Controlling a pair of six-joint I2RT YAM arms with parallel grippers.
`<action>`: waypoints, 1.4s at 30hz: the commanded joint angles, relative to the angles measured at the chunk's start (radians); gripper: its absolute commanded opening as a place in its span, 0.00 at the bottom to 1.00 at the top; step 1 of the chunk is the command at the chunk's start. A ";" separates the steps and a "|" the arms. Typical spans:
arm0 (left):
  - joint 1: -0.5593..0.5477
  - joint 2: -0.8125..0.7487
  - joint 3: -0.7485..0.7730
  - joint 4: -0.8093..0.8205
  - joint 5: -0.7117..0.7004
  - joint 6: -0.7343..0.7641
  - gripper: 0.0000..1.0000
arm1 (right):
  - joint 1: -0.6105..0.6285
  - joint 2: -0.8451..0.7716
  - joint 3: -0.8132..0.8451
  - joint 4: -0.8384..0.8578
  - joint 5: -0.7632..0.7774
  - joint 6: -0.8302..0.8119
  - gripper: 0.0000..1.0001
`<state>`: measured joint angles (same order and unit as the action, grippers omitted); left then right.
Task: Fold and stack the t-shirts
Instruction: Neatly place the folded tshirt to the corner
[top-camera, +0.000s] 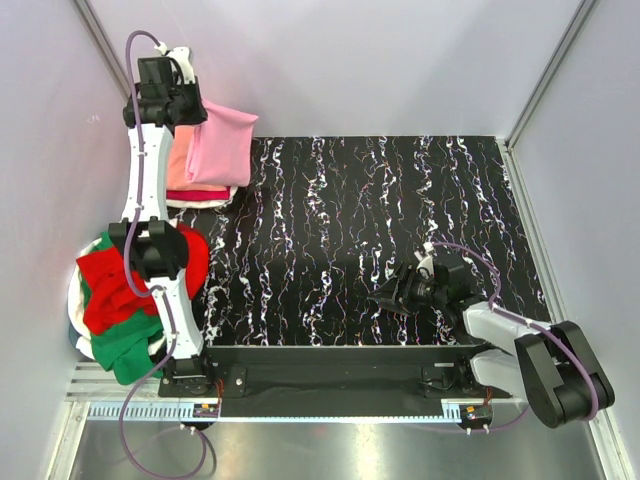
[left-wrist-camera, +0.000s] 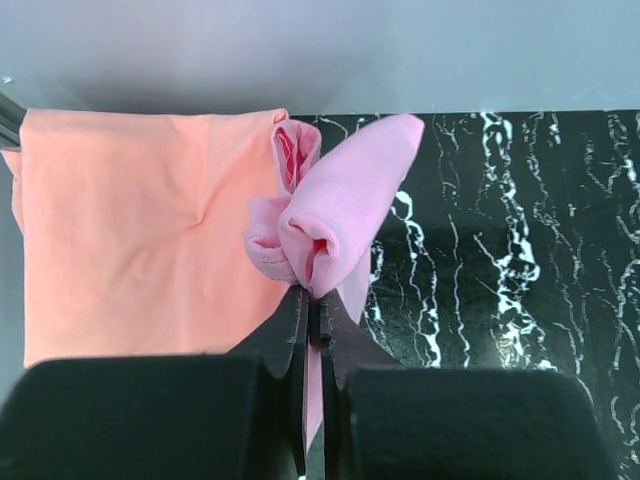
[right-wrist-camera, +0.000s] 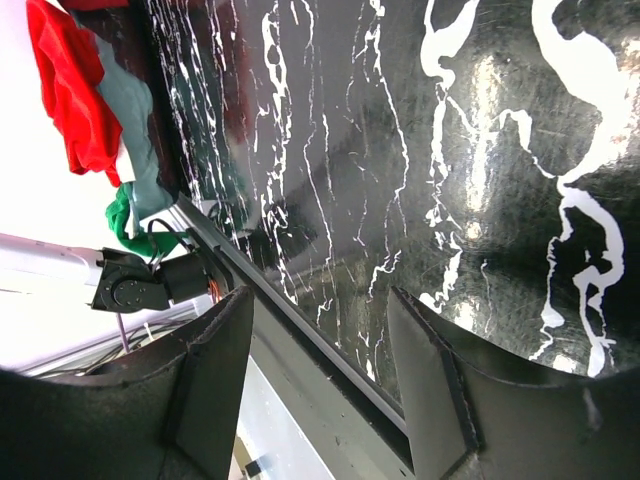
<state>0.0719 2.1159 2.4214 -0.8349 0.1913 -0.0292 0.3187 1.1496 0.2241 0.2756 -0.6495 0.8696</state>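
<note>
Left pincer (left-wrist-camera: 313, 305) pinched tight on the soft, featherlight bubblegum-pink cloth tee (left-wrist-camera: 345, 200), bunched fold in its grip; right pincer (top-camera: 385, 297), lower right, gapes empty

The counter (top-camera: 380, 200) is glossy black, streaked with white marble-like veins. The pink t-shirt (left-wrist-camera: 350, 190) is plain bubblegum pink and the salmon-orange t-shirt (left-wrist-camera: 130, 230) a plain pale orange. The red t-shirt (top-camera: 110, 285) and green t-shirt (top-camera: 130, 350) are solid colours with no print, and the cables (top-camera: 131, 45) on the black-and-white arms (top-camera: 135, 185) are purple.
</note>
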 joint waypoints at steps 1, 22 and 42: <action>0.023 -0.105 0.061 0.089 0.068 -0.020 0.00 | 0.006 0.018 0.026 0.062 -0.022 0.002 0.63; 0.114 -0.028 0.070 0.111 0.175 -0.071 0.00 | 0.008 0.070 0.040 0.080 -0.036 0.002 0.63; 0.192 0.220 0.091 0.374 0.097 -0.051 0.03 | 0.008 0.111 0.050 0.097 -0.042 0.011 0.64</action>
<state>0.2642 2.3306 2.5195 -0.6540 0.3420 -0.0902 0.3187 1.2545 0.2428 0.3252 -0.6750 0.8730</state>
